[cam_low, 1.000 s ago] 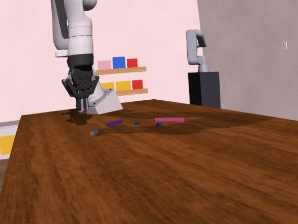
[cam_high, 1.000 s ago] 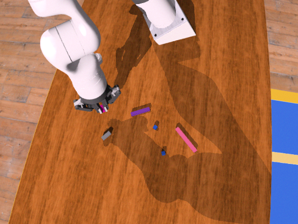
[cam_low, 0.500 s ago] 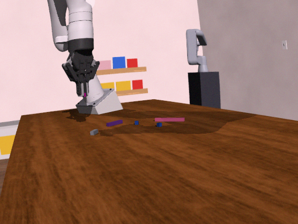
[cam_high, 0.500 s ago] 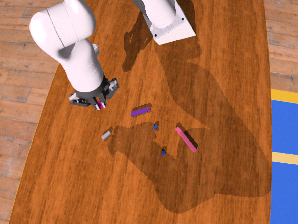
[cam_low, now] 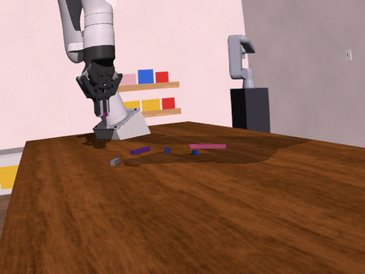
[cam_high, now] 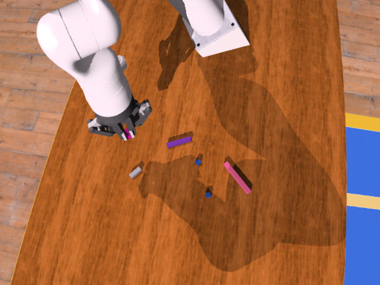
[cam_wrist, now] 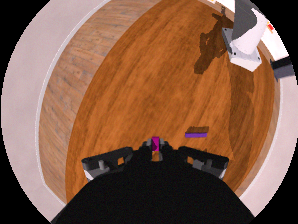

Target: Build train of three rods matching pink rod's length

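Observation:
My gripper (cam_high: pixel 128 134) (cam_low: pixel 104 114) (cam_wrist: pixel 155 144) is shut on a short magenta rod (cam_high: pixel 127 133) (cam_low: pixel 104 114) (cam_wrist: pixel 156 143) and holds it high above the table's left part. On the table lie a purple rod (cam_high: pixel 179 142) (cam_low: pixel 140 151) (cam_wrist: pixel 194 135), a long pink rod (cam_high: pixel 237 177) (cam_low: pixel 207 146), a grey rod (cam_high: pixel 135 172) (cam_low: pixel 115 161) and two small blue rods (cam_high: pixel 198 161) (cam_low: pixel 167 150), the second blue rod (cam_high: pixel 208 194) (cam_low: pixel 195 152) nearer the pink one. All lie apart from each other.
The arm's base (cam_high: pixel 220 39) (cam_low: pixel 124 126) (cam_wrist: pixel 245 43) stands at the table's far side. The table's left edge (cam_high: pixel 48 152) runs close beside the gripper. A second grey arm on a black pedestal (cam_low: pixel 249 109) stands behind the table.

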### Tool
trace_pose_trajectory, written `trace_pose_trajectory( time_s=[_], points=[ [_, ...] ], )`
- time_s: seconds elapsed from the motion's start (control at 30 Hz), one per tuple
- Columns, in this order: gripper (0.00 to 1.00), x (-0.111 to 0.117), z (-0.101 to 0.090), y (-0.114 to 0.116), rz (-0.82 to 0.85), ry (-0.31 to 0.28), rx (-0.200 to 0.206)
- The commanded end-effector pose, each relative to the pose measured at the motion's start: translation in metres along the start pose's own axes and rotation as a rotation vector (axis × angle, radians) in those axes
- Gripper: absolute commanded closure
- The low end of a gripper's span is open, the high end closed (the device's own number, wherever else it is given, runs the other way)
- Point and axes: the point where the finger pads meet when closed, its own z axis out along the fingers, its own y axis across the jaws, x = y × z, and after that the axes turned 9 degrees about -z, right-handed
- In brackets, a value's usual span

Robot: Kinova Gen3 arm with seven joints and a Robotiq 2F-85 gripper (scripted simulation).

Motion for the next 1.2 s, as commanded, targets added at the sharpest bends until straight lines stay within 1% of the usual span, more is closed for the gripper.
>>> trace_pose_trajectory(
  time_s=[0.0,0.27,0.43,0.63,0.7,1.17],
  points=[
    [0.95,-0.001,0.0,0.0,0.005,-0.001,0.0],
    [0.95,-0.006,0.0,0.003,0.048,-0.001,-0.001],
    [0.95,-0.013,0.0,0.008,0.119,-0.002,-0.004],
    [0.95,-0.026,0.0,0.018,0.245,-0.001,-0.008],
    [0.95,-0.026,0.0,0.018,0.245,-0.001,-0.008],
    [0.95,-0.064,0.0,0.051,0.642,0.002,-0.011]
  ],
)
